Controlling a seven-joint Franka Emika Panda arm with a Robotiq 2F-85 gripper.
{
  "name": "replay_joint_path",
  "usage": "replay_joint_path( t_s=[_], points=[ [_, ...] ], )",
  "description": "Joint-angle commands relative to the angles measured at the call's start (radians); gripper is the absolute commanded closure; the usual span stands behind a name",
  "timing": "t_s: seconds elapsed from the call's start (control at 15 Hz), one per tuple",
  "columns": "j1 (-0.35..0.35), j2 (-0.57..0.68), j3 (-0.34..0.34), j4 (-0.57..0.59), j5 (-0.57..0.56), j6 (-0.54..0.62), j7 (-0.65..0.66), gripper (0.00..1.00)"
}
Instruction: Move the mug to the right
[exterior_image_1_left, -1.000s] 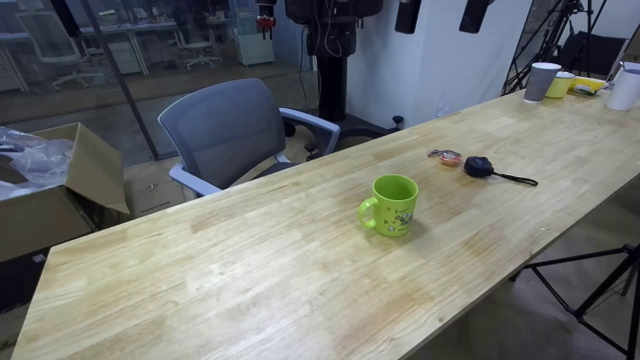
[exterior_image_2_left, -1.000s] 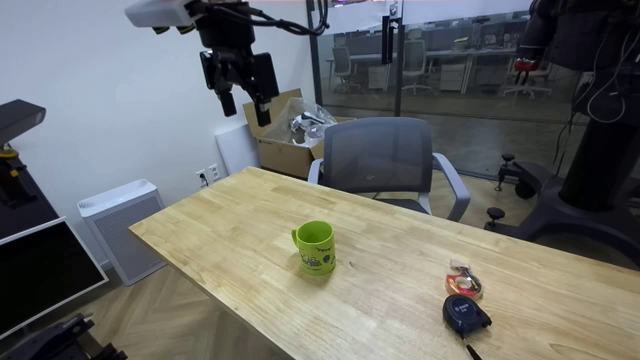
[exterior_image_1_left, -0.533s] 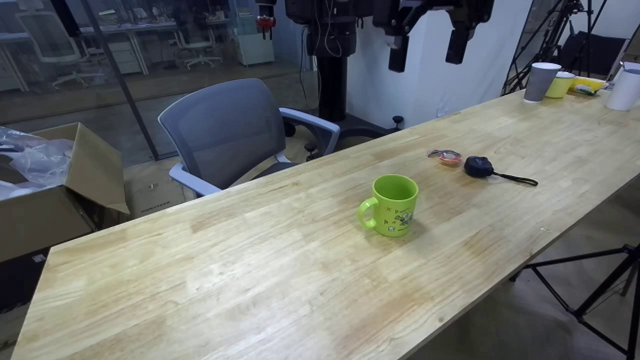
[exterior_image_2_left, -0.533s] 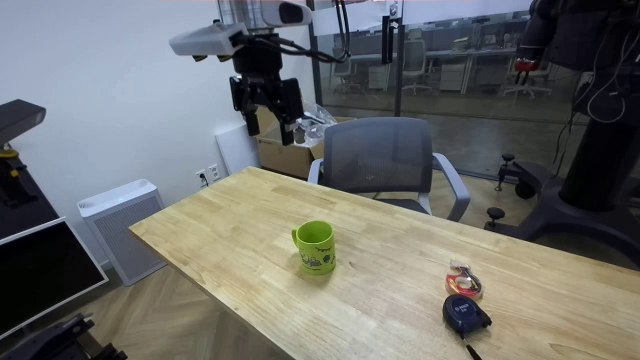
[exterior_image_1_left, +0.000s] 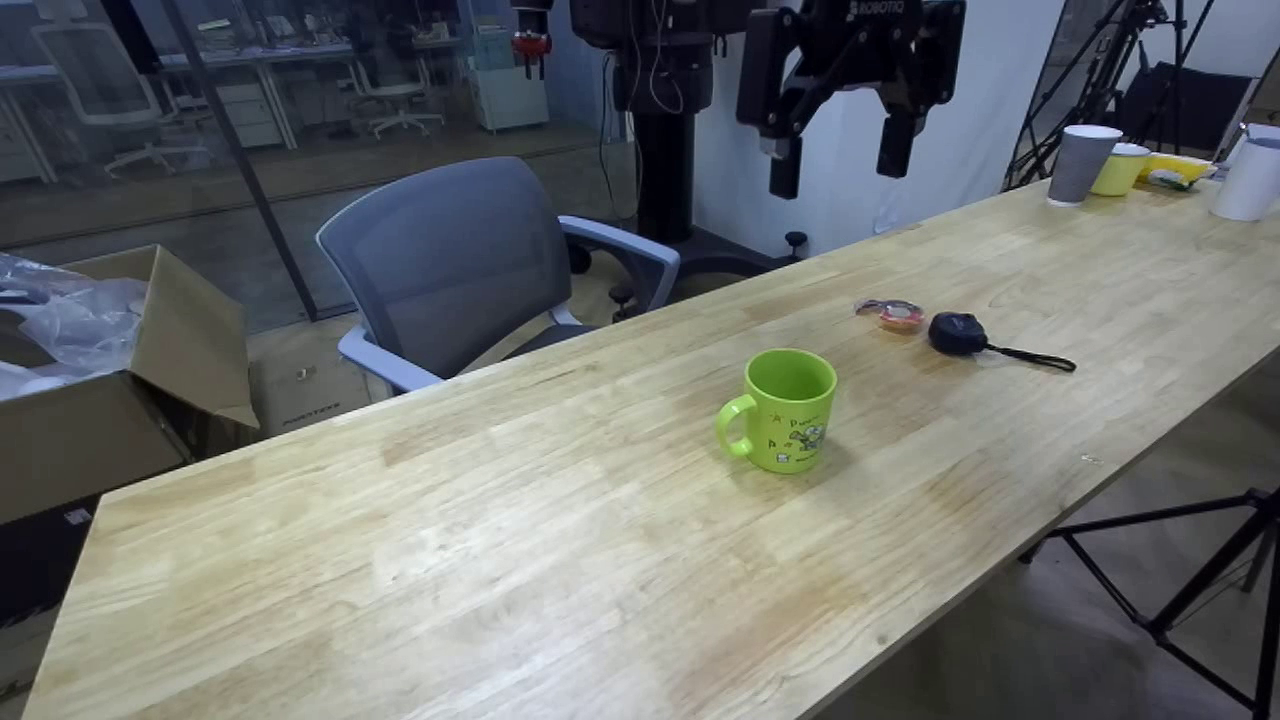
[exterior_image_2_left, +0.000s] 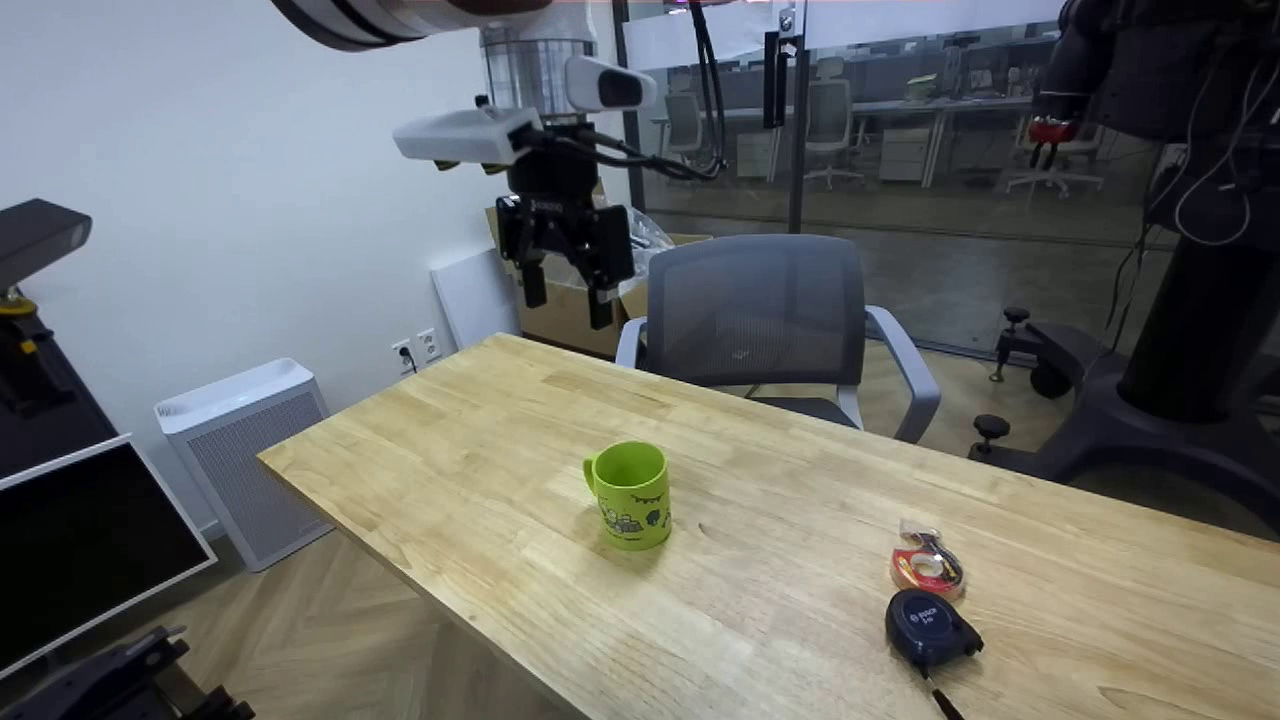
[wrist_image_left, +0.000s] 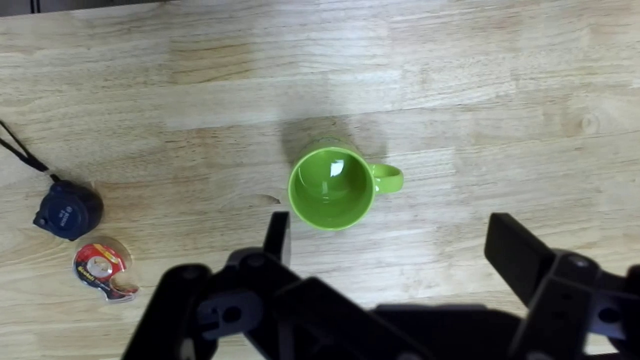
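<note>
A lime-green mug stands upright on the wooden table in both exterior views (exterior_image_1_left: 788, 420) (exterior_image_2_left: 633, 500). Its handle points left there. The wrist view shows the mug (wrist_image_left: 332, 190) from above, with its handle to the right. My gripper is open and empty in the air, higher than the mug and apart from it, in both exterior views (exterior_image_1_left: 839, 183) (exterior_image_2_left: 568, 315). In the wrist view the open fingers (wrist_image_left: 389, 220) are spread wide, and the mug lies beyond them, nearer the left finger.
A dark blue tape measure (exterior_image_2_left: 930, 630) with a black strap and a red tape dispenser (exterior_image_2_left: 928, 570) lie on the table (exterior_image_1_left: 480, 560). A grey cup (exterior_image_1_left: 1082, 168), a yellow-green cup (exterior_image_1_left: 1120, 172) and a white container (exterior_image_1_left: 1250, 180) stand at the far end. A chair (exterior_image_2_left: 755, 310) stands by the table's edge.
My gripper has come down toward the table, moving right in an exterior view and slightly left in an exterior view. It stays open. The mug and other objects have not moved.
</note>
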Motion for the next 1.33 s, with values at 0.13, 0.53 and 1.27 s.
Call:
replay_joint_path(
  t_s=[0.13,0.53,1.27],
  points=[
    [0.009,0.053,-0.026,0.043,-0.037,0.043,0.059,0.0],
    [0.002,0.07,-0.057,0.041,-0.052,0.15,0.054,0.0],
    [-0.001,0.091,-0.065,0.003,-0.004,0.204,0.044,0.0]
  ],
)
